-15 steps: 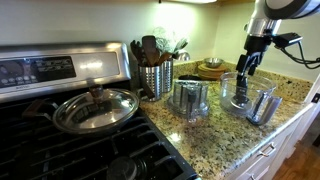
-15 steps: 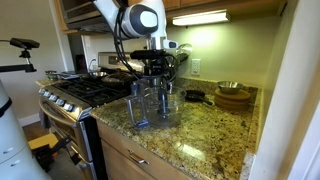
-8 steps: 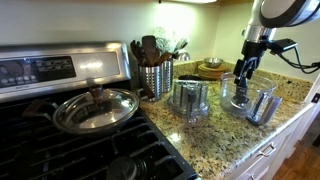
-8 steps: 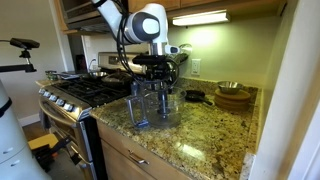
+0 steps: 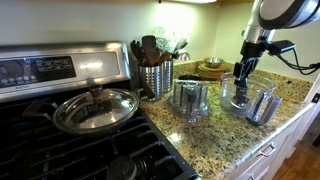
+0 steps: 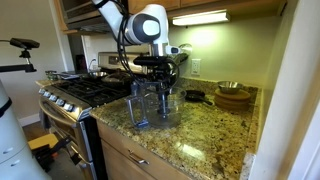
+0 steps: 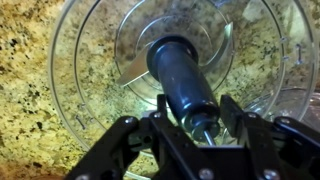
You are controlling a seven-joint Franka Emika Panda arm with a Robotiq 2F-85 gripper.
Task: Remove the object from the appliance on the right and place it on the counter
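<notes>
Blade spindle [image 7: 185, 80], a dark shaft with a metal blade [image 7: 133, 72] at its foot, stands upright in the middle of the clear processor bowl [image 7: 70, 90], which sits on the speckled granite counter [image 7: 25, 90]. The gripper [image 7: 200, 118] hangs straight above it, its fingers [image 7: 234, 110] flanking the top of the shaft on both sides; from the wrist view I cannot tell whether they pinch it or merely stand beside it. In an exterior view the gripper [image 5: 241, 72] sits just over the bowl [image 5: 237, 95], with the bowl's own handle at its side, nearer and to the right, and another clear piece [image 5: 190, 98] further left. Beyond that stands a metal utensil holder [image 5: 155, 78], then the stove [image 5: 60, 135] with a glass-lidded pan [image 5: 95, 108]. Stacked wooden boards [image 5: 211, 68] rest at the far wall. The bowl's wall stands well away from the shaft.
</notes>
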